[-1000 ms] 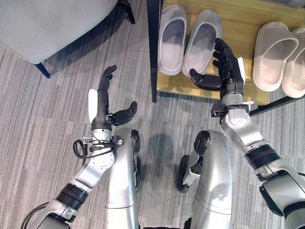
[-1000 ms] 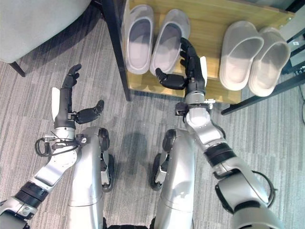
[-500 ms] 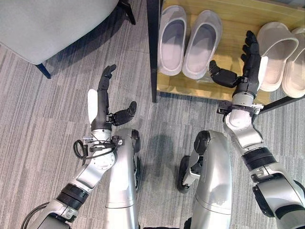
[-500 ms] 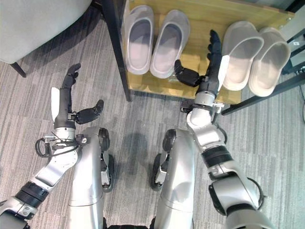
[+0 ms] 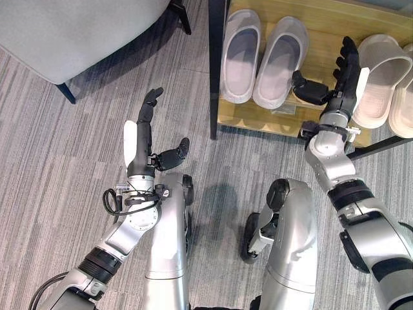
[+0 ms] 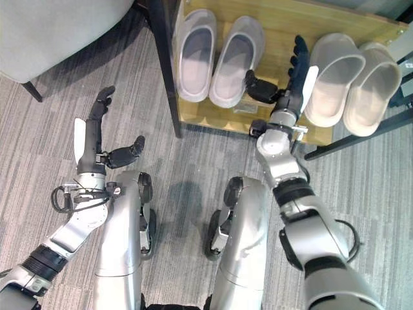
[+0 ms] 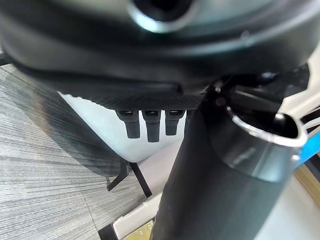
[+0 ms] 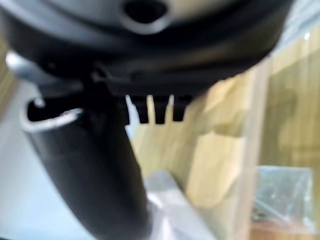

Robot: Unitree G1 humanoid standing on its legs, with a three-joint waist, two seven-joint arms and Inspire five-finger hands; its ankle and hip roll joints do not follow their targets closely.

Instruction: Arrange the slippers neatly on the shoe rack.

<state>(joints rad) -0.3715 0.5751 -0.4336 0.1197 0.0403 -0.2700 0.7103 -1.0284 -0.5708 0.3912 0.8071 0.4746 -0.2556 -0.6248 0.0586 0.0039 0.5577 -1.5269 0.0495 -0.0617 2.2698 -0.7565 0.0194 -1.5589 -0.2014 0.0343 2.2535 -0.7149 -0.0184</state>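
Two pairs of slippers lie side by side on the wooden shoe rack (image 5: pixel 322 19). The grey pair (image 5: pixel 264 58) is at the rack's left end, toes pointing away from me. A white pair (image 5: pixel 381 77) sits at the right end. My right hand (image 5: pixel 342 81) is open, fingers straight, held over the bare wood between the two pairs with its fingers beside the nearer white slipper (image 6: pixel 332 77); it holds nothing. Over the carpet my left hand (image 5: pixel 145 139) is raised, open and empty, well left of the rack.
The rack's black post (image 5: pixel 216 64) stands at its left edge. A grey armchair (image 5: pixel 71 29) with dark legs occupies the upper left. Striped grey carpet (image 5: pixel 64 194) covers the floor in front of the rack.
My right hand has moved right, from the grey pair's right slipper to the gap beside the white pair. The whole picture has shifted slightly, so the camera moved. Left hand unchanged.
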